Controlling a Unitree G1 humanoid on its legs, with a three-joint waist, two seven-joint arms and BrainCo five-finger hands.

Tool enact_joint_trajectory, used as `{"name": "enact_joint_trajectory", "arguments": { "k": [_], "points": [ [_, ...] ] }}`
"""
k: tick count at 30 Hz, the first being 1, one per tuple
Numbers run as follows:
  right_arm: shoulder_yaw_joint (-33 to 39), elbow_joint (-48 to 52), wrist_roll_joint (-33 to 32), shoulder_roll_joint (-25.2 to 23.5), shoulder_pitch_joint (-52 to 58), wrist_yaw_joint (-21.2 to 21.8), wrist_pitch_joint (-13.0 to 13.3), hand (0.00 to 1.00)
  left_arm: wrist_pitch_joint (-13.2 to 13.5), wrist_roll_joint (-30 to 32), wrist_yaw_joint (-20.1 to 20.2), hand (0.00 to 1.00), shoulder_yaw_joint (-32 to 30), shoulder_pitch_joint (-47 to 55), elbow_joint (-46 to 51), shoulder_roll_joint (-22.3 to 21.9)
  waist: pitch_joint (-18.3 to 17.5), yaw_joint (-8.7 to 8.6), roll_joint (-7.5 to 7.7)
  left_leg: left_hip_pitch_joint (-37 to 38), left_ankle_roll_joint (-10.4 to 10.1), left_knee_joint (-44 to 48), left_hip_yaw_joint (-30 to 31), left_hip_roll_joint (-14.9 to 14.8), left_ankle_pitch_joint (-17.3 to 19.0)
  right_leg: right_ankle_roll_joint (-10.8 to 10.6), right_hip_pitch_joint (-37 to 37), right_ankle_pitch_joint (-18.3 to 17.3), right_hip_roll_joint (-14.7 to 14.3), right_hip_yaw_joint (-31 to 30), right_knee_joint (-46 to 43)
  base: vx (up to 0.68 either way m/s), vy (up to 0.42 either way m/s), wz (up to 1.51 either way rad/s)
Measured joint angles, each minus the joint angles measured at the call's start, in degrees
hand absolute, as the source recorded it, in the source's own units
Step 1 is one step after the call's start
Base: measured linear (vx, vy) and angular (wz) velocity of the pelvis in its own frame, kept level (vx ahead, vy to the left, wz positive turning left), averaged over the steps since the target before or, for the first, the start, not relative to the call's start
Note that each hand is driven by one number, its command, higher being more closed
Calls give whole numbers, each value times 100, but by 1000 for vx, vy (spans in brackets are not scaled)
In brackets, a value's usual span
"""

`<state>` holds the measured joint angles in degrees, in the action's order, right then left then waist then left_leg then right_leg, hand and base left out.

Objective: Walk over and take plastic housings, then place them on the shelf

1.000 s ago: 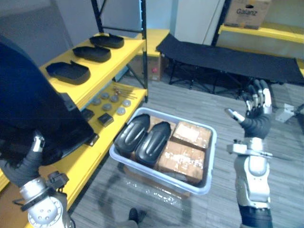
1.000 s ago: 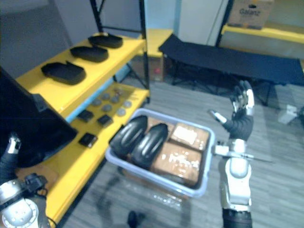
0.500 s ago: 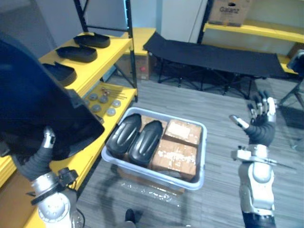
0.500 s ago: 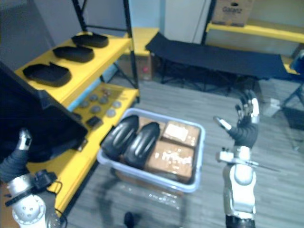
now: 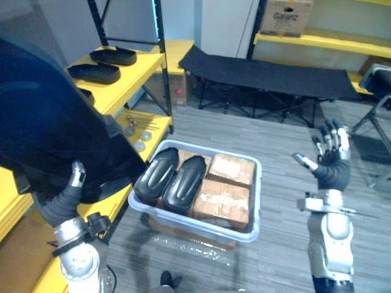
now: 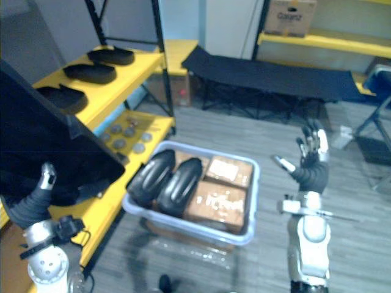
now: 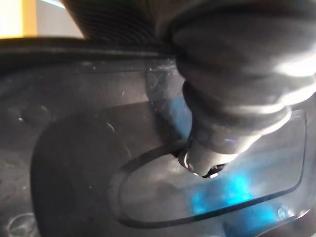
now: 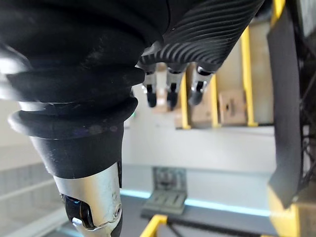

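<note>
Pale bin is holding two black housings beside brown boxes. Left hand is gripping a large housing (thumb pressing on it) near the yellow shelf. Right hand is hovering with fingers spread.

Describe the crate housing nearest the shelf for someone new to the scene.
Beside the yellow shelf stands a pale crate. It holds brown boxes and two glossy black housings side by side. The target housing lies along the crate's shelf-side wall, its twin between it and the boxes.

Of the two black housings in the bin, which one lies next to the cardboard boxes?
The right housing: it lies beside the cardboard boxes; the left housing is by the bin wall.
</note>
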<state>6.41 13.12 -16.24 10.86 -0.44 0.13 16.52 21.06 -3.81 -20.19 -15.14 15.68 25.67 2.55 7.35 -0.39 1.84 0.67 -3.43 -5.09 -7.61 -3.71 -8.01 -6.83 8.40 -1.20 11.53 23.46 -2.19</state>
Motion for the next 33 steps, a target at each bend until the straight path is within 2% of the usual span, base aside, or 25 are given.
{"name": "enact_joint_trajectory", "arguments": {
  "k": [3,5,7,9,12,15,18,23,24,25,26,28,30,33],
  "points": [
    [-637,-103,4,0,-344,-24,19,0,-69,291,-143,100,-18,8,-88,-1,9,116,-23,-102,6,1,324,49,-63,-12,110,-23,0,332,-6,2,-28,55],
    [-1062,-502,7,-9,-719,-28,-15,0,-124,440,-213,100,-160,84,-92,-40,19,331,-36,-123,2,1,562,104,-90,-59,236,-66,5,560,-15,2,-26,55],
    [-1303,-699,27,-37,-900,-48,-55,0,-124,391,-218,100,-318,213,-92,-90,29,476,-52,-177,8,1,717,150,-113,-72,287,-102,16,707,-29,2,-18,45],
    [-1513,-769,297,-71,-964,-140,-95,0,-122,365,-216,100,-460,388,-94,-94,34,647,-61,-218,8,1,793,175,-120,-43,301,-138,26,800,-38,12,-6,31],
    [-1598,-774,540,-87,-982,-397,-165,0,-119,362,-196,100,-512,504,-100,-100,42,720,-40,-270,36,0,909,235,-142,-37,339,-160,55,925,-39,18,0,22],
    [-1402,-779,530,-72,-959,-580,-166,0,-110,362,-120,100,-427,488,-100,-98,79,720,14,-304,51,-2,914,241,-119,-44,305,-215,63,907,-73,-7,-1,1],
    [-1036,-772,530,-29,-772,-641,-163,0,-111,193,-86,100,-366,454,-127,-88,102,588,63,-453,65,-1,1036,217,-172,-14,159,-311,30,918,-220,-23,-18,15],
    [-531,-681,530,-18,-129,-361,-163,0,-115,-272,-85,100,-240,475,-399,-113,133,580,83,-464,47,32,1055,159,-318,31,221,-346,-74,969,-232,-3,-39,12],
    [-416,-665,531,-12,10,-299,-163,0,-115,-314,-48,100,-153,472,-467,-173,174,543,81,-473,83,30,952,168,-357,30,333,-396,-87,1106,-240,-53,-29,54],
    [-345,-649,533,-17,106,-266,-163,0,-114,-323,27,100,-134,484,-500,-247,220,484,82,-464,278,7,683,154,-237,-21,411,-491,-93,1205,-275,-100,-15,78],
    [-280,-594,538,-14,246,-267,-161,0,-111,-432,106,100,-89,497,-543,-303,246,418,99,-460,336,33,262,55,-207,-22,464,-548,-95,1311,-332,-86,-15,70],
    [-247,-524,634,32,357,-273,-137,0,-110,-541,129,100,17,504,-593,-310,346,404,85,-454,390,35,75,-13,-303,-9,447,-673,-83,1306,-532,-67,-21,40],
    [-263,-524,679,24,383,-270,-81,0,-110,-534,130,100,0,537,-615,-309,379,458,73,-461,353,36,57,-33,-348,8,361,-767,-58,1260,-702,-33,-21,7],
    [-257,-523,725,22,377,-306,107,0,-110,-517,130,100,-10,529,-612,-300,462,450,81,-372,326,37,29,-28,-367,30,362,-850,-17,1147,-856,-15,-18,-2]
  ]
}}
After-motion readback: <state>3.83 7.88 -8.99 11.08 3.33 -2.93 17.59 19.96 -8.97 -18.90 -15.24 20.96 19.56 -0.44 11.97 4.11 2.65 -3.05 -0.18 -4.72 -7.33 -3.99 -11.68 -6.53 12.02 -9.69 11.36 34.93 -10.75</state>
